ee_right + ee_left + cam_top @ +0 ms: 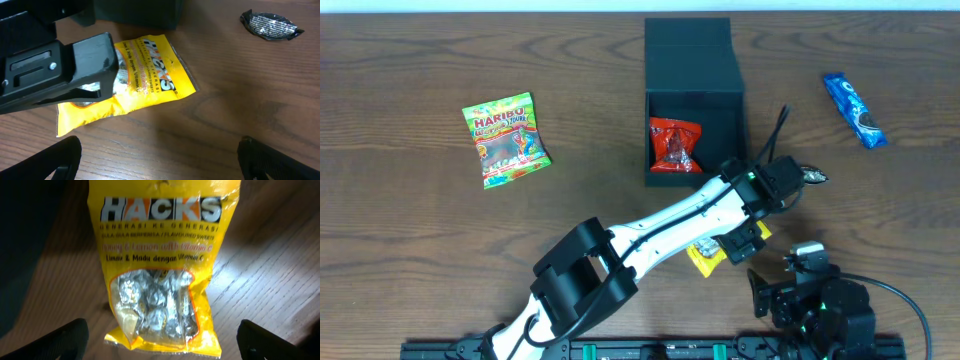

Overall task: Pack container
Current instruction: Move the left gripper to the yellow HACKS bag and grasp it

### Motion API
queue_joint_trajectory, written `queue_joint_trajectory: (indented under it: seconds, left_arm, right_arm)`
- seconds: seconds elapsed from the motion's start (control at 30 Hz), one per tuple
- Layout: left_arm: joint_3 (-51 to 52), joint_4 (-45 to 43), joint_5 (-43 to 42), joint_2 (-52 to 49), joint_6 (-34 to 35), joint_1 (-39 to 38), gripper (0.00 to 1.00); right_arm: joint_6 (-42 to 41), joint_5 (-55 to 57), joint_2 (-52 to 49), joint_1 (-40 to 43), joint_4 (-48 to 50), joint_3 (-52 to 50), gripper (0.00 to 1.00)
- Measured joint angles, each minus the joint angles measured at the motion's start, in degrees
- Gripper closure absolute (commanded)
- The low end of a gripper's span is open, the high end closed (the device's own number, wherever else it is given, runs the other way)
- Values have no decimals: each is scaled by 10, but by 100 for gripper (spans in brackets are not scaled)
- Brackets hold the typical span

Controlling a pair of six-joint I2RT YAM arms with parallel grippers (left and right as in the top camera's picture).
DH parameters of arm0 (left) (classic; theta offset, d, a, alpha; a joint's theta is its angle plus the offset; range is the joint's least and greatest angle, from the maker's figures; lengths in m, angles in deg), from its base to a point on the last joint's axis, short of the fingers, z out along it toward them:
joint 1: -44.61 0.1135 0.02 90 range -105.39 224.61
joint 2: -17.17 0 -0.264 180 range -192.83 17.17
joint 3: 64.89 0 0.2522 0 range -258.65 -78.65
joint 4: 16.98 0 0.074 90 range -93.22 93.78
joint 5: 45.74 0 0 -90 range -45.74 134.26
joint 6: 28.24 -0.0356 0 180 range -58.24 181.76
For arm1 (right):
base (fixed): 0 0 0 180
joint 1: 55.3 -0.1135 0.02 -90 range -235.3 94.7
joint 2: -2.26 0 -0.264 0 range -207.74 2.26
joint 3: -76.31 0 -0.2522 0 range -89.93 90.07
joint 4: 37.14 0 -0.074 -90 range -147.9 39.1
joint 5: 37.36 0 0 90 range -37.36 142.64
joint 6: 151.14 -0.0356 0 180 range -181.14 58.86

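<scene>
The dark square container [695,75] stands at the back centre with its flap lid open to the far side; a red snack packet [675,145] lies inside. My left gripper [740,240] is open and hovers right above a yellow HACKS candy packet [705,258] lying flat on the table in front of the container. In the left wrist view the packet [157,255] fills the frame, with the open fingers [165,345] on either side of its lower end and apart from it. My right gripper [160,160] is open and empty over bare wood, near the packet [150,80].
A green Haribo packet [505,140] lies at the left. A blue Oreo packet [855,110] lies at the far right. A small dark foil wrapper [812,177] lies to the right of the container and also shows in the right wrist view [270,25].
</scene>
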Motion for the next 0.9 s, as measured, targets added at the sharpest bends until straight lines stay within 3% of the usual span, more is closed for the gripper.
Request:
queue_joint_trajectory:
  seconds: [0.9]
  left_arm:
    - [9,-49,-4,-72,-17,13,5]
  right_arm:
    - [0,0,0,0,0,0,1]
